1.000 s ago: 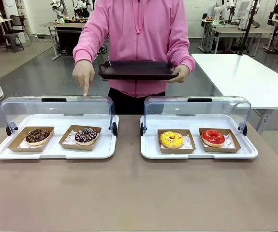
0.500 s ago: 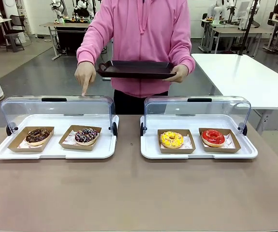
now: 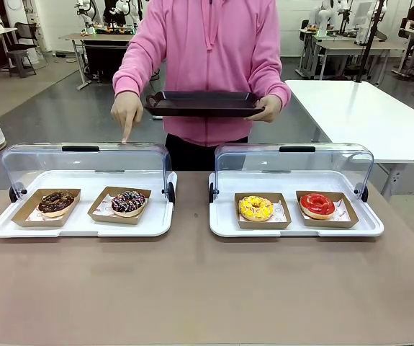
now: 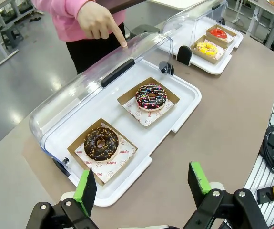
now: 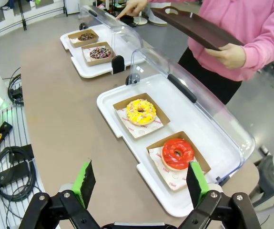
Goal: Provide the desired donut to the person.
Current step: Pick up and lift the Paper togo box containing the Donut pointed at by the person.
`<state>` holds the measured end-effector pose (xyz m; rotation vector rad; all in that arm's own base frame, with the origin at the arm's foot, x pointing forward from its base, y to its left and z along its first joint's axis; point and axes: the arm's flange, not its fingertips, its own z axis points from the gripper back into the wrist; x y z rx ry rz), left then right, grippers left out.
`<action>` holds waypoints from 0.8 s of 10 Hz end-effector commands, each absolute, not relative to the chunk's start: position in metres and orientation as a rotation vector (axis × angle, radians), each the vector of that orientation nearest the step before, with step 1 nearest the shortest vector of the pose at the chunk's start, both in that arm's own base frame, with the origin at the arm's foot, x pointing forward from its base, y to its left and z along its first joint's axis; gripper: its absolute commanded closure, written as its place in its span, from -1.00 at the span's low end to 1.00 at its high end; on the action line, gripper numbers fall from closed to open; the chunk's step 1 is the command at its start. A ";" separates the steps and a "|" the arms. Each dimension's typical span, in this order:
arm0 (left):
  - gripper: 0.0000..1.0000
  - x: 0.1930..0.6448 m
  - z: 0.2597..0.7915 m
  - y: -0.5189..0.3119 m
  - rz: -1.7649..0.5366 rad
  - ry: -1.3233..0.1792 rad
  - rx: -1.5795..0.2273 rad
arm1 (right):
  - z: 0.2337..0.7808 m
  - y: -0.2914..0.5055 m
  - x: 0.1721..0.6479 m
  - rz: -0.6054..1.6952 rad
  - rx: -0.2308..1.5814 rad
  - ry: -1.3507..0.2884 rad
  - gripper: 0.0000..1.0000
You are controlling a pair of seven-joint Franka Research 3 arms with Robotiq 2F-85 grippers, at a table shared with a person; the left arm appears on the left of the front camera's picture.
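Observation:
The person (image 3: 210, 58) in a pink hoodie stands at the far side, holding a dark tray (image 3: 203, 103) in one hand. The other hand's finger (image 3: 127, 133) points down at the left case's lid, above the chocolate donut with coloured sprinkles (image 3: 128, 201). A chocolate donut with nuts (image 3: 56, 202) lies beside it. In the right case sit a yellow donut (image 3: 256, 208) and a red donut (image 3: 317, 205). My left gripper (image 4: 142, 185) hangs open above the table before the left case (image 4: 184, 102). My right gripper (image 5: 140, 182) is open, high up and well away from the red donut (image 5: 177, 153).
Both white cases have their clear lids (image 3: 84, 160) rolled back, and each donut lies in a brown paper tray. Bare brown tabletop (image 3: 207, 288) stretches in front of the cases. Cables (image 5: 13, 167) lie off the table's edge.
The person has shifted slightly and lifted the tray a little. The pointing finger stays over the left case. Neither gripper has changed.

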<state>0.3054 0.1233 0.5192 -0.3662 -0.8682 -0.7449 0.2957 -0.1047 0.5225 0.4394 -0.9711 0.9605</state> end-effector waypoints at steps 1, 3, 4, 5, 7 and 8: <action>-1.00 0.306 0.519 0.125 -0.743 -0.870 -0.365 | 0.521 -0.105 0.299 0.970 0.449 -0.989 -1.00; -1.00 0.311 0.515 0.089 -0.853 -0.814 -0.310 | 0.521 -0.105 0.299 0.970 0.449 -0.989 -1.00; -1.00 0.322 0.508 0.051 -0.961 -0.740 -0.234 | 0.521 -0.105 0.299 0.970 0.449 -0.989 -1.00; -1.00 0.338 0.496 0.019 -1.072 -0.667 -0.189 | 0.521 -0.105 0.299 0.970 0.449 -0.989 -1.00; -1.00 0.380 0.450 -0.031 -1.277 -0.527 -0.160 | 0.521 -0.105 0.299 0.970 0.449 -0.989 -1.00; -1.00 0.395 0.429 -0.050 -1.406 -0.486 -0.134 | 0.521 -0.105 0.299 0.970 0.449 -0.989 -1.00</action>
